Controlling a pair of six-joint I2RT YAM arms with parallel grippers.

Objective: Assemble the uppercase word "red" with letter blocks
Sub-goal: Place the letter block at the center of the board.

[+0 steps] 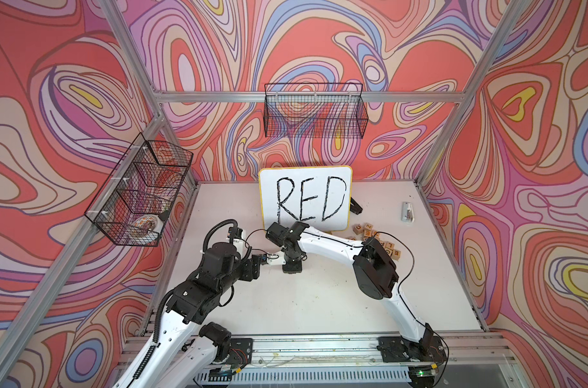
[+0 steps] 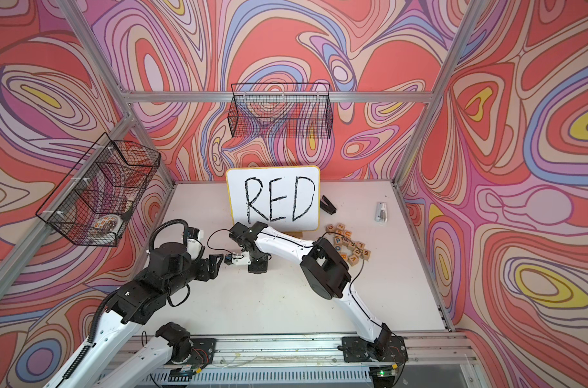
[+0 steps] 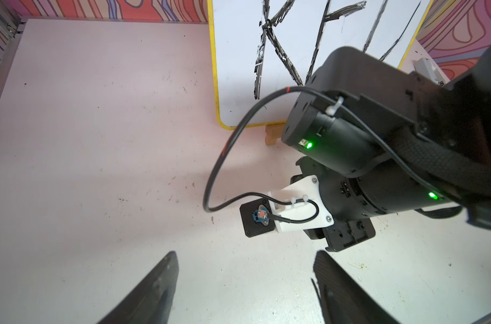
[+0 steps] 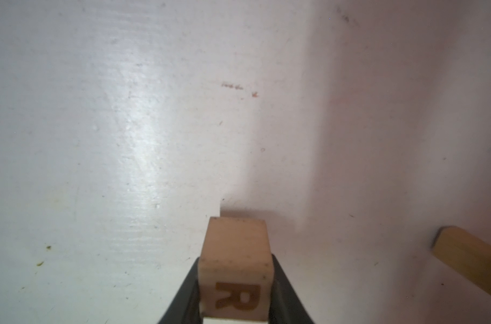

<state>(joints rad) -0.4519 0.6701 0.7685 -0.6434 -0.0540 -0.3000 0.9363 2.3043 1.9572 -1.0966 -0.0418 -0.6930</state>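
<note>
The right gripper [image 4: 236, 283] is clamped on one small light-wood cube, a letter block [image 4: 236, 246], with its orange-brown R facing the wrist camera. Whether the cube touches the white table [image 1: 319, 302] cannot be told. It sits low before the lower left corner of the one white, yellow-rimmed board [image 1: 305, 198], handwritten RED in black. The left gripper [image 3: 245, 252] hovers just beside, fingers apart and empty. Bare table lies open in front and leftward. Well apart to the right lies a heap of wooden letter cubes [image 2: 349, 245], C, E and L legible, too jumbled to count. Two black wire baskets [image 1: 314, 111] hang on the walls.
</note>
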